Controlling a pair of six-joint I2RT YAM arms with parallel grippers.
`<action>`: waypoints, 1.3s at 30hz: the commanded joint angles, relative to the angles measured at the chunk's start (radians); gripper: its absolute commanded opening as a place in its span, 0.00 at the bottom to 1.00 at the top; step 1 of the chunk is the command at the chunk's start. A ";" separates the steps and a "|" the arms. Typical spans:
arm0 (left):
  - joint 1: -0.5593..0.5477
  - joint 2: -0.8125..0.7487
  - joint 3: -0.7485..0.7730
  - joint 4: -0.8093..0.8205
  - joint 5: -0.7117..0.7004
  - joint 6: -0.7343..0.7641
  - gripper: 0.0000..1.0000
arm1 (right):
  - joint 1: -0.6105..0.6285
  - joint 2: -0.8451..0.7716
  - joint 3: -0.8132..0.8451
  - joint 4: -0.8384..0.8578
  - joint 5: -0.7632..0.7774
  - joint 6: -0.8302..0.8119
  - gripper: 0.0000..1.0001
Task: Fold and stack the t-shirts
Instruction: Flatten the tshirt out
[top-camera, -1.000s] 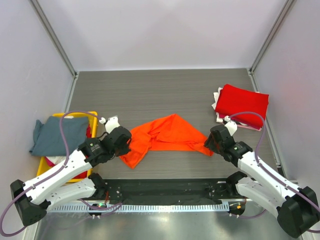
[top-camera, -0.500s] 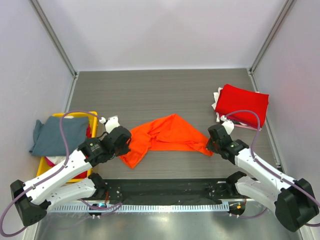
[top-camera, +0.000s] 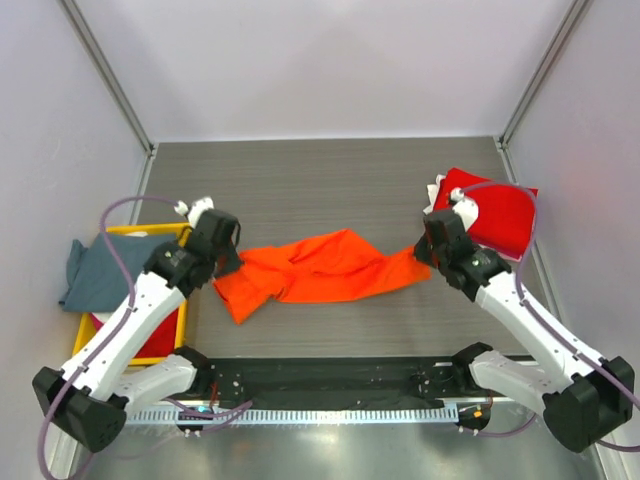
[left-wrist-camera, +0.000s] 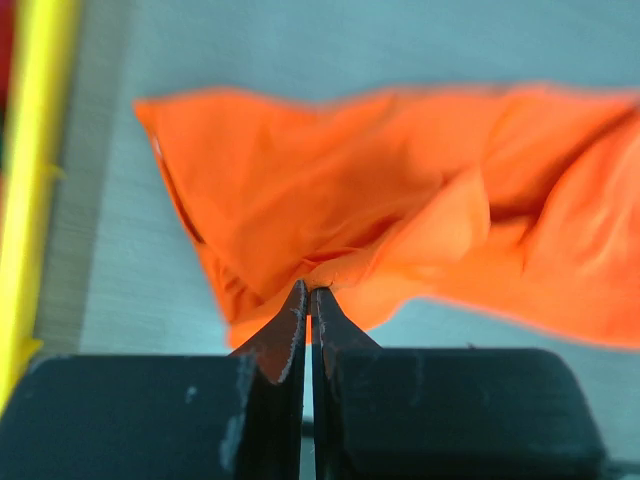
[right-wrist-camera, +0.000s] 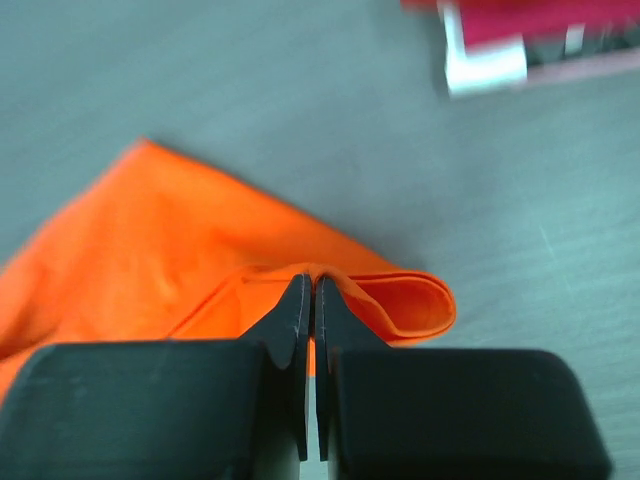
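Task approx. mid-way: orange t-shirt (top-camera: 320, 275) held slack over table centre betw. left gripper (left-wrist-camera: 308, 290) and right gripper (right-wrist-camera: 308, 280), both w/ fingers pinched on its edges, not yet folded; red t-shirt (top-camera: 490, 212) lies folded far right; grey-blue t-shirt (top-camera: 105, 268) unfolded over yellow bin (top-camera: 140, 231).

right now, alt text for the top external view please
Two robot arms hold an orange t-shirt slack across a dark table, the left gripper pinching its left end, the right gripper its right. A folded red t-shirt lies at the right; a grey-blue t-shirt drapes over a yellow bin at the left.
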 joint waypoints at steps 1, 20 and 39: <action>0.145 0.034 0.185 0.004 0.048 0.142 0.00 | -0.039 0.054 0.205 -0.009 0.047 -0.057 0.01; 0.213 -0.191 0.961 0.041 0.108 0.297 0.00 | -0.095 -0.151 0.790 -0.159 -0.287 -0.136 0.01; 0.211 -0.039 0.916 0.166 0.102 0.274 0.00 | -0.095 -0.130 0.880 -0.244 -0.183 -0.089 0.01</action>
